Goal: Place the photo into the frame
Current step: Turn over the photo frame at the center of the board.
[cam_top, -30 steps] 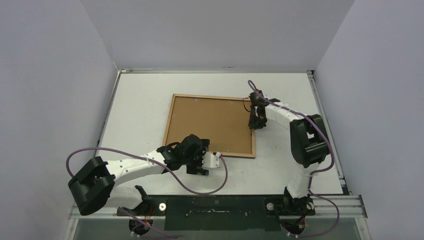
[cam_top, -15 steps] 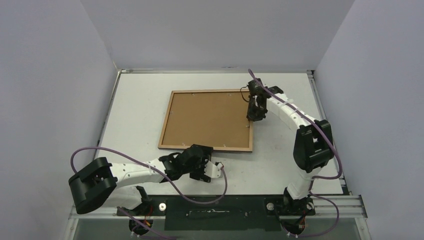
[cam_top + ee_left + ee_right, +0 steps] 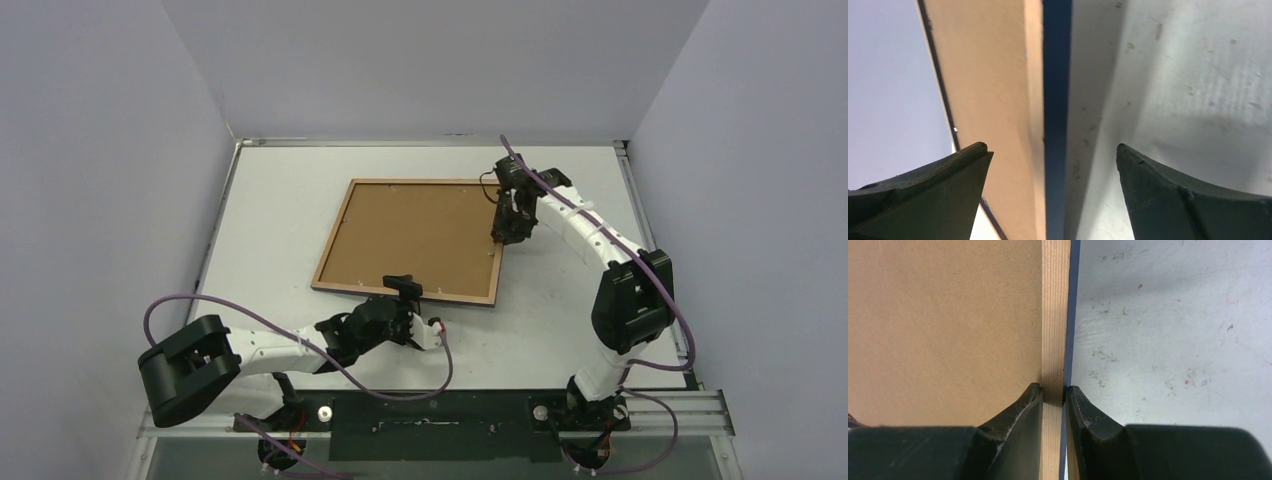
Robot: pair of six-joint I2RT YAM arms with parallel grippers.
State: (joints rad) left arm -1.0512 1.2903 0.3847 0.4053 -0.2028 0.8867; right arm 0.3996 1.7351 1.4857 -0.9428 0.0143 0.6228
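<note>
The frame (image 3: 410,235) has its light wood-brown back up, its right side lifted off the white table (image 3: 270,190); its navy edge (image 3: 1056,100) shows from the side. My right gripper (image 3: 503,232) is shut on the frame's right rail (image 3: 1055,315), one finger (image 3: 1023,412) on the back and one on the outer edge. My left gripper (image 3: 406,297) stands open at the near rail, and that rail runs between its spread fingers (image 3: 918,195) without touching them. The photo is out of view.
Pale walls close the table in on the left, back and right. A metal rail (image 3: 430,141) runs along the far edge. Purple cables loop from both arms, the left one (image 3: 400,378) over the near table.
The frame has slid and turned, its near left corner going left and the near edge away from me. My left gripper has rolled sideways and come up around the near rail. The right arm stretched farther out.
</note>
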